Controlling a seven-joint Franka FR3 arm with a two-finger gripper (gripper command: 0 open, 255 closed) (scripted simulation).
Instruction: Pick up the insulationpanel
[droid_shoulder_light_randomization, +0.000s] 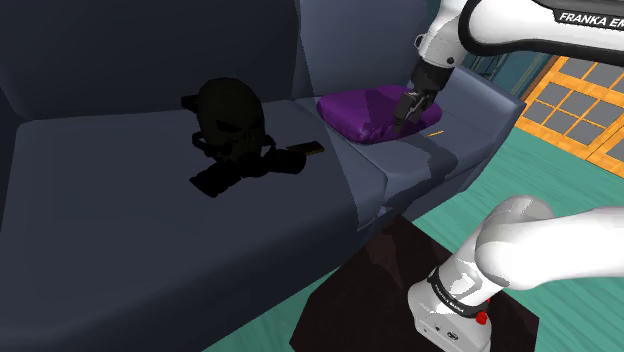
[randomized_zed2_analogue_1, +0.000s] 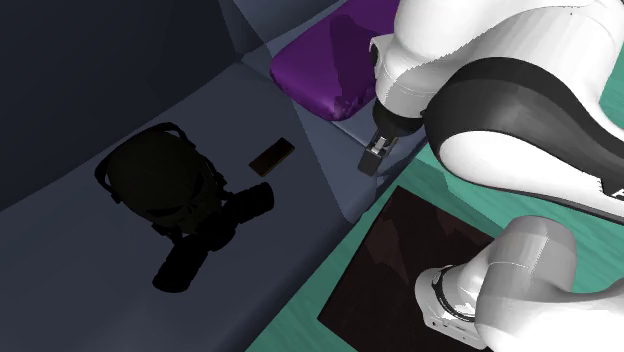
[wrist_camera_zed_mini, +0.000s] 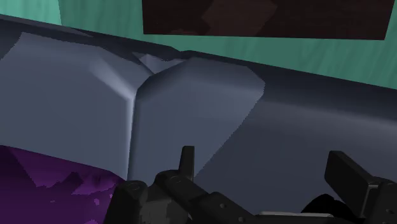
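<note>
Insulationpanel (droid_shoulder_light_randomization: 365, 112), small dark brown slab on sofa (droid_shoulder_light_randomization: 120, 210), lies well away from hand (droid_shoulder_light_randomization: 408, 110), not between fingers (wrist_camera_zed_mini: 347, 175); fingers spread apart, holding nothing.

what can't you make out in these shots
Black heap on the sofa: both exterior views, too dark to name.
Yellow sliver beside the purple cushion: shoulder view, too small to tell what it is.
Purple cushion: second exterior view, the arm covers one end; in the wrist view the picture's edge cuts it off.
Gripper: shoulder view, dark against the cushion, so contact cannot be told.
</note>
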